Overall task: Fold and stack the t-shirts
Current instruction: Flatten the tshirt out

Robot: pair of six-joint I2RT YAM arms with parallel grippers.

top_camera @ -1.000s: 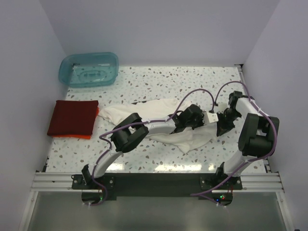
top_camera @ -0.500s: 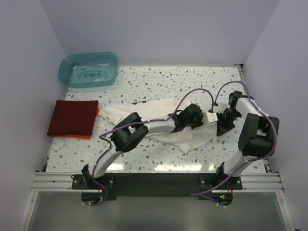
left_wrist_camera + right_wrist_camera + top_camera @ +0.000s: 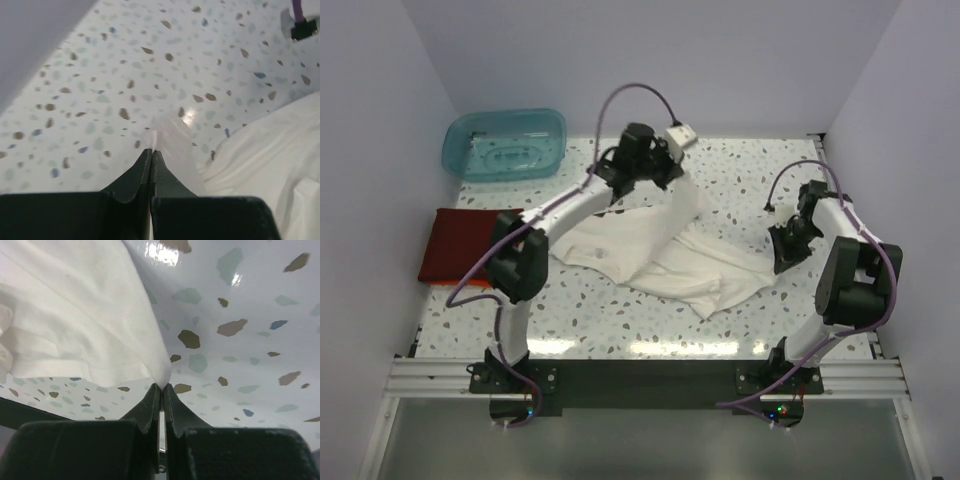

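Speckled table (image 3: pixel 740 180) | left jaws clamped on cream t-shirt (image 3: pixel 650 245) | right jaws clamped on its corner

Left gripper (image 3: pixel 151 151) pinches cream-white t-shirt (image 3: pixel 270 162) edge above speckled table (image 3: pixel 125 65).

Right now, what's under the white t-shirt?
Only the speckled table shows around the white t-shirt. The cloth covers whatever lies beneath it; the left gripper and right gripper pinch its edges.

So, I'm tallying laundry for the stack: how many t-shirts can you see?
2. A cream-white t-shirt lies spread in the middle; a dark red folded t-shirt sits at the far left. The left arm covers part of it, so another may be hidden.
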